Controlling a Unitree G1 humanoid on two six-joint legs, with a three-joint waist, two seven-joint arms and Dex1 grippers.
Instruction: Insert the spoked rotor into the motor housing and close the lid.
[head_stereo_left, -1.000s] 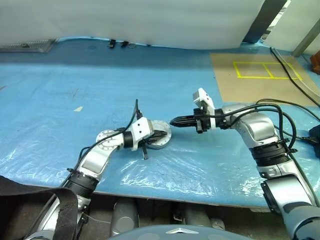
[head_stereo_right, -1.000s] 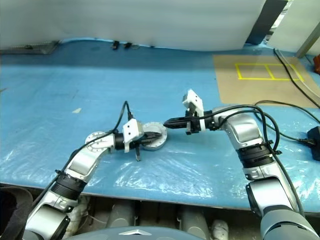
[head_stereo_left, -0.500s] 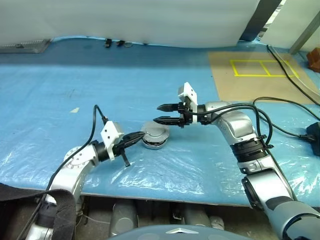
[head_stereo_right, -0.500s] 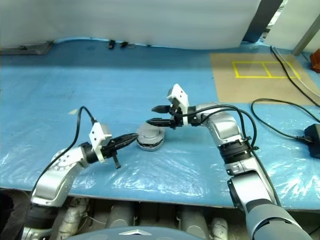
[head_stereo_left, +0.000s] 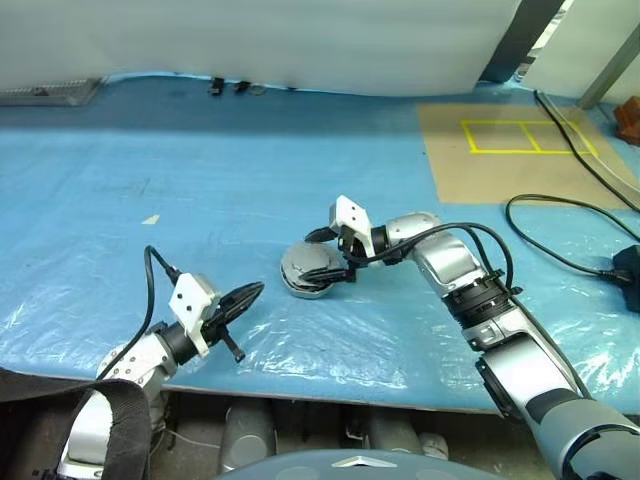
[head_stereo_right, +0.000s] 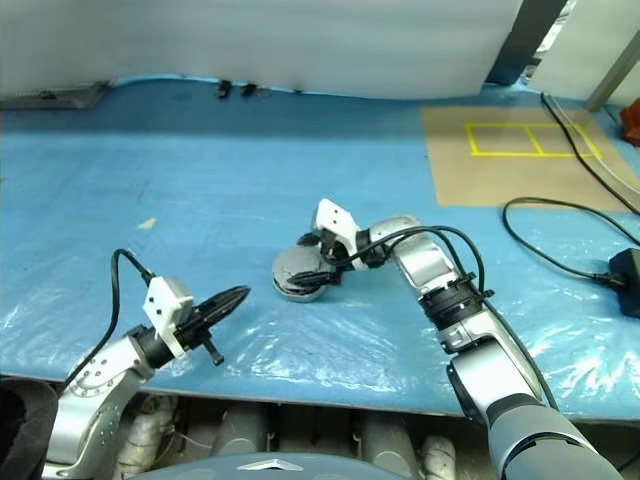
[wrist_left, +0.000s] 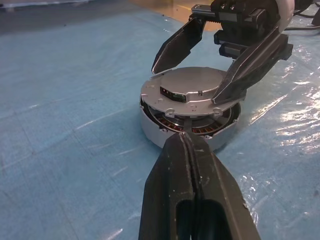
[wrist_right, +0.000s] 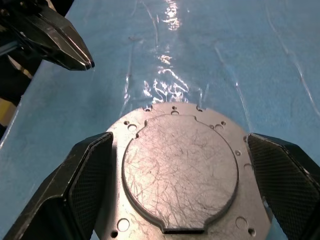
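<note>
Right gripper (head_stereo_left: 328, 255) reaches left, jaws wide astride the tilted lid (wrist_left: 187, 92) on the housing (wrist_left: 172, 131); left gripper (head_stereo_left: 250, 294), jaws shut, points at it from near-left.

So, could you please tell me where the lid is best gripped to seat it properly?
Grip the lid by its thin rim, on opposite sides, coming from above. It lies tilted on the housing, its flat top offering no hold. The open right claw already straddles it.
</note>
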